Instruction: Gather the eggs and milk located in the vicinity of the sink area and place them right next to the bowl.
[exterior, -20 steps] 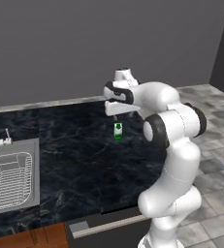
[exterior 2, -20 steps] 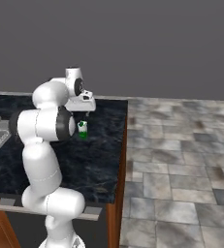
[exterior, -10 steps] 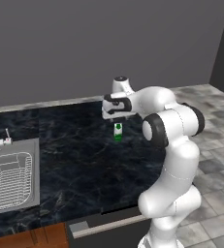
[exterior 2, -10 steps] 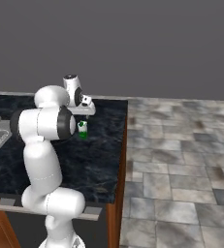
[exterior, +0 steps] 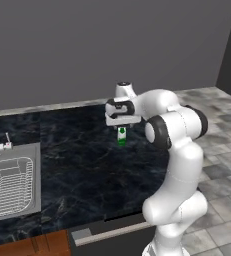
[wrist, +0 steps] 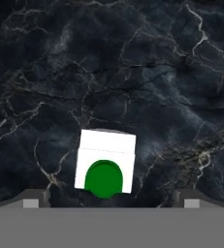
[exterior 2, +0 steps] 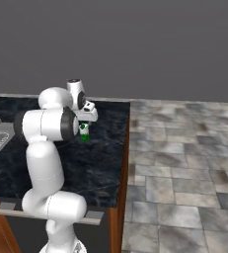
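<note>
End effector (exterior: 121,126) spread wide above upright milk (wrist: 105,162), sink (exterior: 12,181) at left base view's edge

The scene is viewed from behind the arm on its left, looking forward and down over the dark marble counter (exterior: 77,165), with the sink (exterior: 9,182) taken in at lower left. From behind on the right, the same counter is covered — its right end and the tiled floor (exterior 2: 184,163) included. The milk (wrist: 105,162) is seen close from directly above by the hand camera, and is shared by all three views.
</note>
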Tool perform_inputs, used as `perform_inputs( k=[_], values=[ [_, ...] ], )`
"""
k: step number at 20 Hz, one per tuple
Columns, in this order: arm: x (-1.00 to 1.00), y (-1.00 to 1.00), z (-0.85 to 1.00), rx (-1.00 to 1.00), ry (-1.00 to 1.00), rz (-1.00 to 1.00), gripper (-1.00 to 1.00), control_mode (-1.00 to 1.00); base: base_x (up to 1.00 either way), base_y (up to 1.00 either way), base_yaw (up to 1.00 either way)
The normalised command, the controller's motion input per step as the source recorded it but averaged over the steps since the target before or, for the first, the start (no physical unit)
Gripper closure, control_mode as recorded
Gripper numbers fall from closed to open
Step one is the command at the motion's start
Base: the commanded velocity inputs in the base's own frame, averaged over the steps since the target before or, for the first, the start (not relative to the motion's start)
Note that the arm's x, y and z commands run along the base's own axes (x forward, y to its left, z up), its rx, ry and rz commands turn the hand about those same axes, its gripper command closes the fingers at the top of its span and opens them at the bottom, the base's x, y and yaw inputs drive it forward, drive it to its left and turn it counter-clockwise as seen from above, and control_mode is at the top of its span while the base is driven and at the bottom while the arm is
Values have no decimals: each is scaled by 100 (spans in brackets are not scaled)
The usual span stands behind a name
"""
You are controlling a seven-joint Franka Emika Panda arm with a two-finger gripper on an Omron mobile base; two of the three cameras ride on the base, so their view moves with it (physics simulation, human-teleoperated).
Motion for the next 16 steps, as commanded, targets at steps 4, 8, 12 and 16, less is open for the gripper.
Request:
perform_inputs(
  k=[4,8,12,16],
  values=[
    [0,0,-9,0,8,-8,-100,-100,0,0,0],
    [6,0,-12,0,1,-5,-100,-100,0,0,0],
    [19,0,-18,0,0,-4,-100,-100,0,0,0],
    [12,0,-19,0,0,-4,-100,-100,0,0,0]
  ],
)
